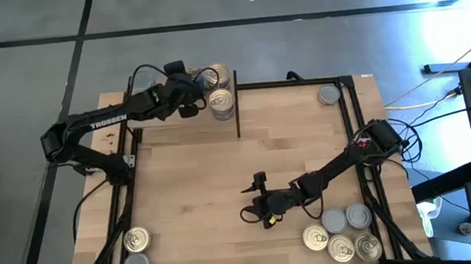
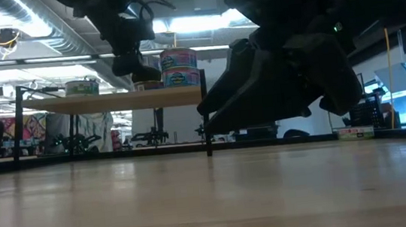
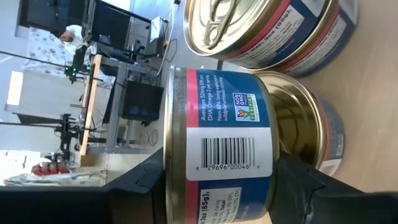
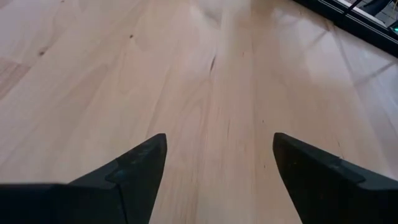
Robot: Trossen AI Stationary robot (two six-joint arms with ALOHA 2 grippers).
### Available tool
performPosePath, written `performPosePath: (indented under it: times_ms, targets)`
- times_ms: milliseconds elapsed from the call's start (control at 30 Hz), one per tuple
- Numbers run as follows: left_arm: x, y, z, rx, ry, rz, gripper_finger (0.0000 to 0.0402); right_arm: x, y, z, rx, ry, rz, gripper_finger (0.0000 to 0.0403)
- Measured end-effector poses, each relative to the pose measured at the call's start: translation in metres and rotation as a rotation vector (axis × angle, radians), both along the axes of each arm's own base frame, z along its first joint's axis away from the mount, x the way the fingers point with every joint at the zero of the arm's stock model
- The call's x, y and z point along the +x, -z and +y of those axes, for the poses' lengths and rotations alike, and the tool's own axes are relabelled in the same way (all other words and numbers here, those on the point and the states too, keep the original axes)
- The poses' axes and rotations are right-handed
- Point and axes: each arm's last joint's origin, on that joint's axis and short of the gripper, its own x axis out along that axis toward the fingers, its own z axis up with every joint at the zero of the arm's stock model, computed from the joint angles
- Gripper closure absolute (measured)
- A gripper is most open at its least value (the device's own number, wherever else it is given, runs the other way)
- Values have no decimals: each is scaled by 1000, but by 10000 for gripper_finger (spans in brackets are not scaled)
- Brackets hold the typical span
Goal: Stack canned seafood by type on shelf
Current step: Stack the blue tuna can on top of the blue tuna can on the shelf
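My left gripper point(image 1: 196, 97) point(image 3: 219, 167) reaches over the raised light-wood shelf point(image 2: 111, 102) at the table's far left and is shut on a blue-labelled seafood tin point(image 3: 217, 143). That tin is above a second tin with a gold rim point(image 3: 298, 118). Beside them stands another stack of two tins with a gold pull-tab top point(image 3: 249, 25) point(image 1: 219, 90) point(image 2: 179, 67). My right gripper point(image 1: 255, 198) point(image 4: 219, 146) hovers open and holding nothing over bare tabletop in the middle of the table. My left gripper pinches the blue-labelled tin by its flat ends, one finger point(image 3: 137, 193) over its top, the other point(image 3: 329, 186) under its base. The fingers come in about level from the table's left. The tin is upright with its base above the gold-rimmed tin beneath it.
Several loose tins lie at the table's near right point(image 1: 341, 236), two at the near left point(image 1: 134, 250), and one at the far right point(image 1: 329, 94). A black frame upright point(image 1: 238, 114) marks the shelf's right edge. Cables run off the table's right side point(image 1: 427, 144).
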Motion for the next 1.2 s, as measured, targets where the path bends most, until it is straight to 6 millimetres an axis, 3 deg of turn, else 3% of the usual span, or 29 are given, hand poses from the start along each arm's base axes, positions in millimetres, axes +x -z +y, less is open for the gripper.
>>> performPosePath:
  times_ms: [100,300,433,900,1200]
  targets:
    - [0,0,0,-5,-8,-16,217,0,0,0,0,0,0,109]
    - [1,0,-1,-19,-28,-55,145,0,0,0,0,0,-1,109]
    - [2,0,-4,-26,-22,-69,119,0,0,0,0,1,-1,109]
    - [2,-2,-13,-141,70,-149,117,0,0,0,-3,8,-5,109]
    - [0,-10,-10,-109,81,-184,117,1,-1,0,-1,7,-9,109]
